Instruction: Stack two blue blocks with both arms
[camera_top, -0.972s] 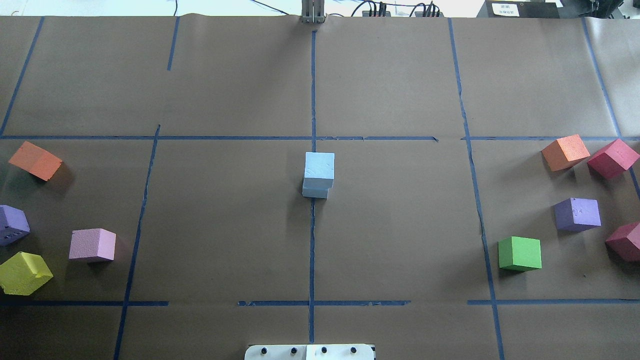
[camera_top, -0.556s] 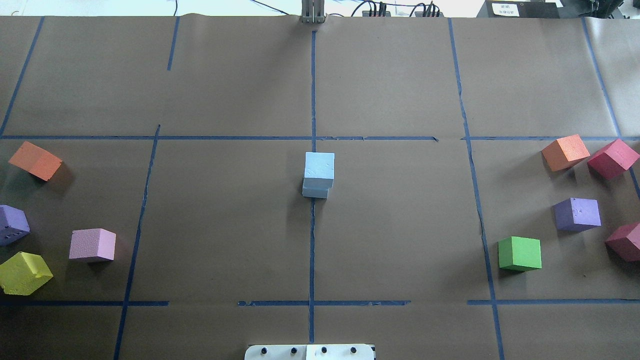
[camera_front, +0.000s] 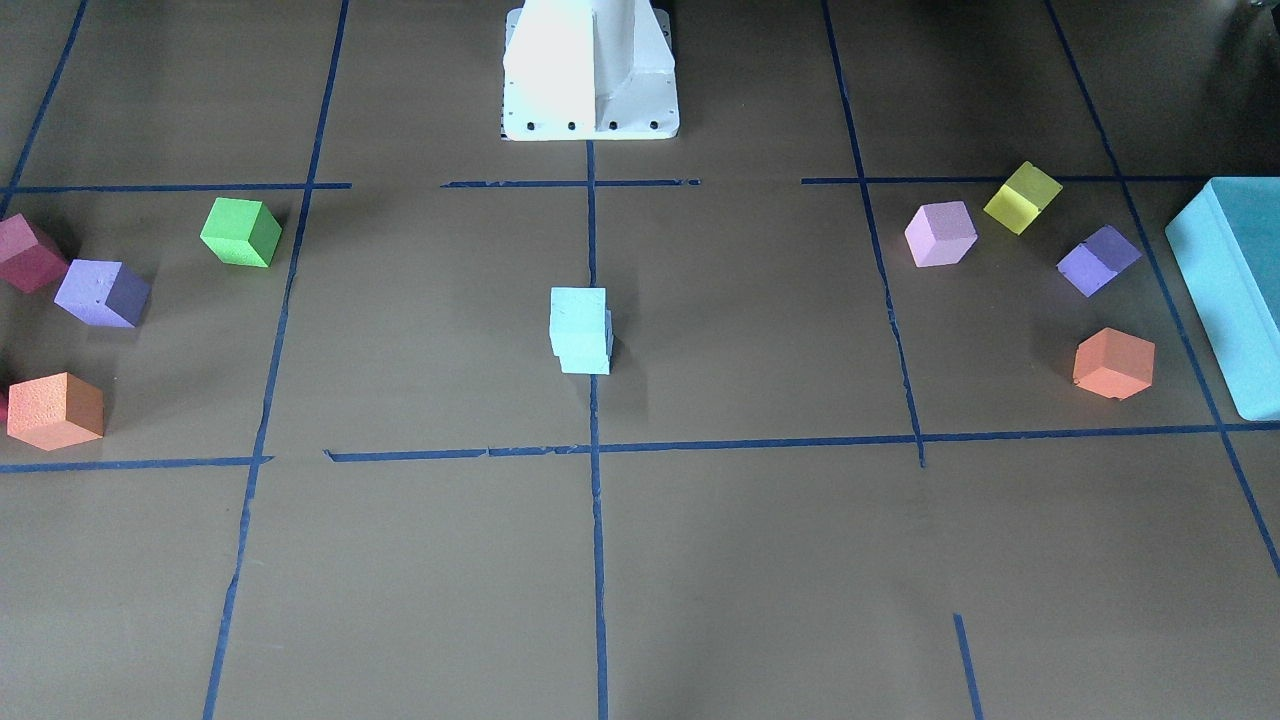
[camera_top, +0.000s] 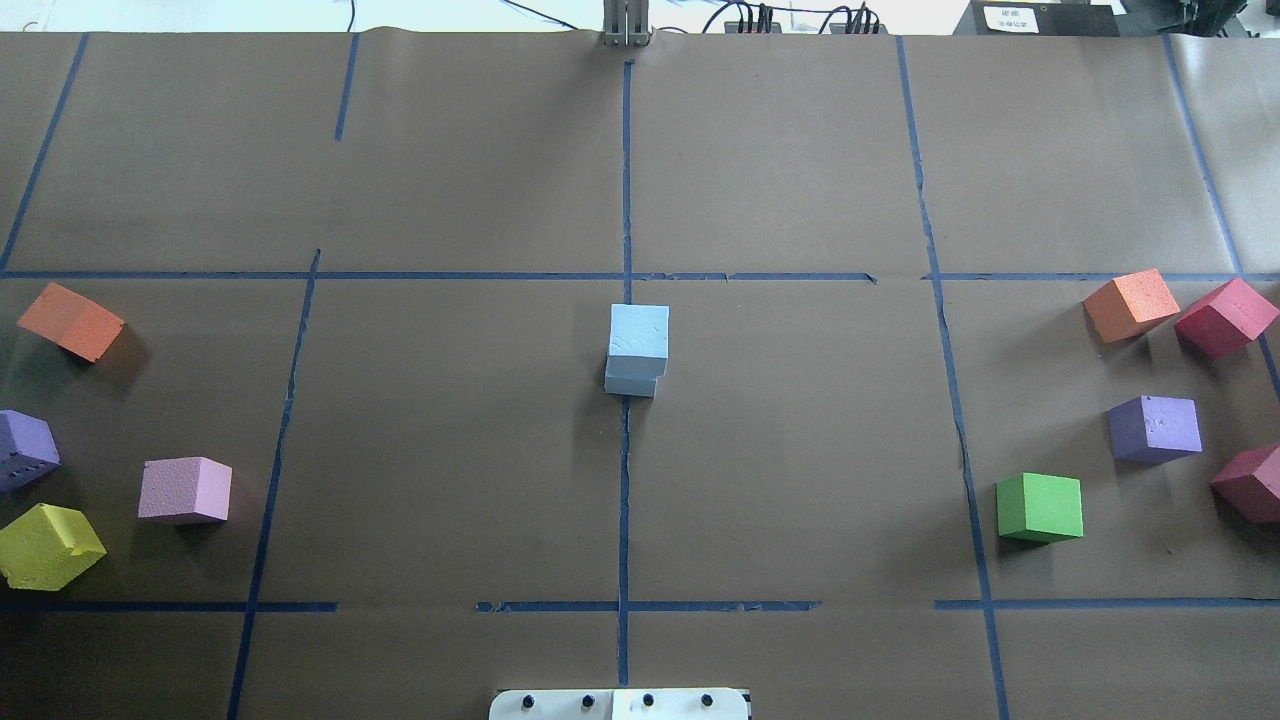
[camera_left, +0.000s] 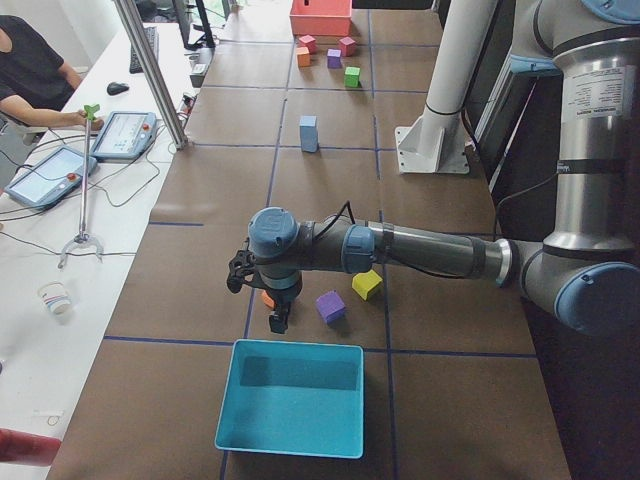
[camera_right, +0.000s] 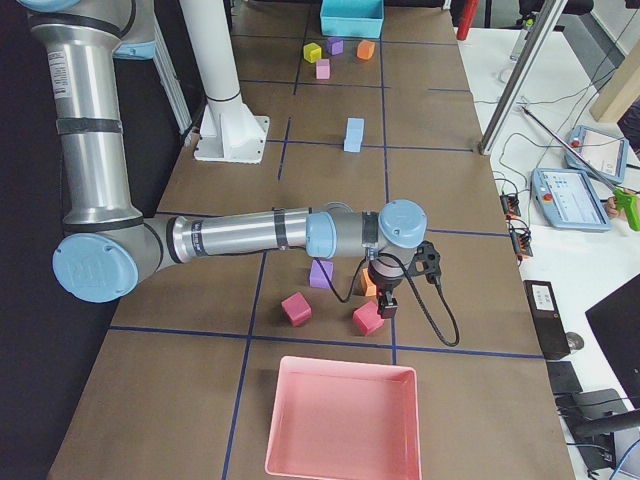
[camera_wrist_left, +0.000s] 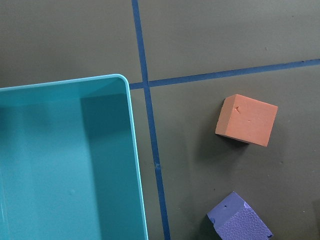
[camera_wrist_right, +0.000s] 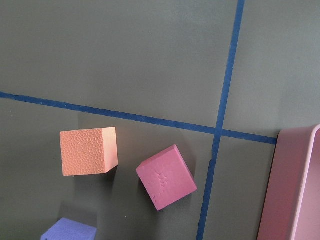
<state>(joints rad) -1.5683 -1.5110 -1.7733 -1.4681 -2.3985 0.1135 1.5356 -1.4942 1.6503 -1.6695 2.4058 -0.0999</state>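
Observation:
The two pale blue blocks stand stacked at the table's middle on the centre tape line, the upper block (camera_top: 638, 332) sitting slightly offset on the lower block (camera_top: 630, 385). The stack also shows in the front view (camera_front: 580, 325) and both side views (camera_left: 309, 133) (camera_right: 353, 134). No gripper touches it. My left gripper (camera_left: 277, 320) hangs over the left-end cubes near the teal box. My right gripper (camera_right: 384, 305) hangs over the right-end cubes near the pink tray. Both grippers show only in the side views, so I cannot tell if either is open or shut.
Orange (camera_top: 70, 320), purple (camera_top: 25, 450), pink (camera_top: 185, 490) and yellow (camera_top: 45, 545) cubes lie at the left end. Orange (camera_top: 1130, 305), red (camera_top: 1225, 317), purple (camera_top: 1155, 428) and green (camera_top: 1040, 507) cubes lie at the right. The teal box (camera_left: 232, 400), the pink tray (camera_right: 345, 364) and the white pedestal (camera_front: 590, 70) stand at the edges.

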